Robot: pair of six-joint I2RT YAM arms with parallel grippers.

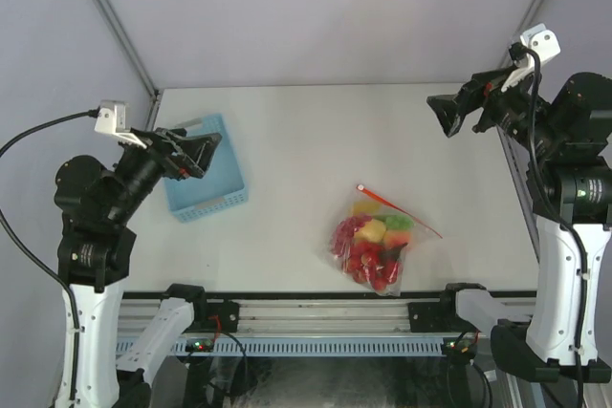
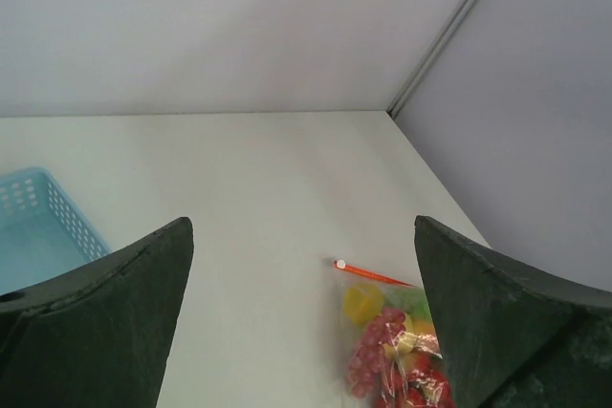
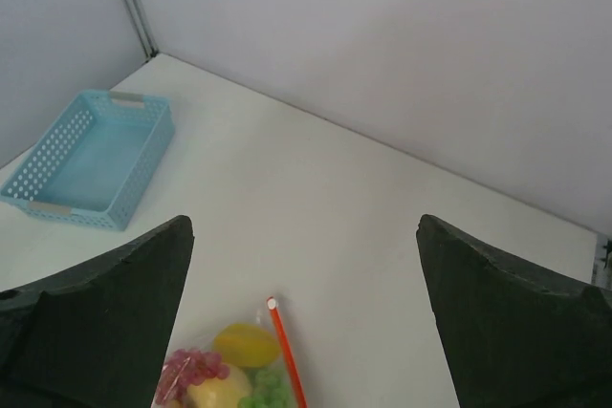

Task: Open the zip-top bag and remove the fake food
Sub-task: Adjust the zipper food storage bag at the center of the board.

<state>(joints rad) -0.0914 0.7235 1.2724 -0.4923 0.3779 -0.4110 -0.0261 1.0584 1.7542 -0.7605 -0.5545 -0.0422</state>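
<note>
Top view first. Both arms hang up in the air with nothing in them: the left gripper point(image 1: 196, 152) has its jaws spread wide, and so does the right gripper point(image 1: 445, 118). The clear crinkly plastic zip-top bag point(image 1: 378, 241) lies on the plain white tabletop point(image 1: 287, 131), zipped as far as I can tell. The fake food point(image 1: 366, 257), small plastic fruit and veg, mostly red with some yellow and green, is all inside. The bag sits down and back toward the bases from the right gripper, and well off to the side of the left one, so I'd say the right arm is nearer. The thin red-orange zip strip point(image 1: 392, 205) runs diagonally along the bag's far edge.

Left wrist view: the bag shows low between the fingers point(image 2: 115, 322), closer to the right-hand one. The light-blue slotted plastic basket point(image 2: 38, 226) is beside the other.

Right wrist view: only the bag's top peeks in at the bottom, nearer the left-hand finger. The strip points almost straight away from the camera. The basket is well apart, far left.

Nothing lies near the bag, and the pale grey walls point(image 1: 316, 16) stand well back, so there's room to come in from either side.
</note>
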